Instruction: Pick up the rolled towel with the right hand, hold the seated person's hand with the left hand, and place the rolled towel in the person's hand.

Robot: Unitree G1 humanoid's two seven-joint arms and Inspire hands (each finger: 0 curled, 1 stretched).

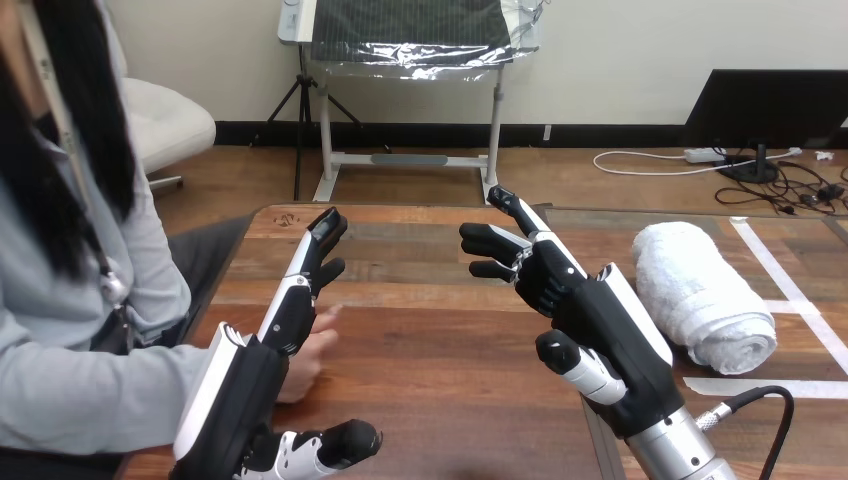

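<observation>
Nearest the camera, the left hand [245, 385] is raised well above the tabletop [430, 340] at the view's left. Its fingers are straight and point away from the robot, and its thumb is spread to the side; it grips nothing. The person's hand [308, 352] rests on the wood just beside and partly behind this hand. Whether the two touch cannot be told, and no robot finger curls round it.

Further in, the right hand [605, 325] hovers above the middle of the tabletop. It is open and empty, its fingers loosely extended and its thumb apart. The rolled towel [700, 295] lies on its side just to the right of this hand, not in contact with it. Its near end faces the robot, and a strip of white tape [790, 292] runs past its far side.

The towel appears light, soft and compressible, with a terry surface unlikely to slip. Its layers may loosen if it is lifted by one end. A grasp across the middle of the roll, fingers over the top and thumb beneath, would likely keep it wound and balanced. It is not fragile, so firm pressure is acceptable.
</observation>
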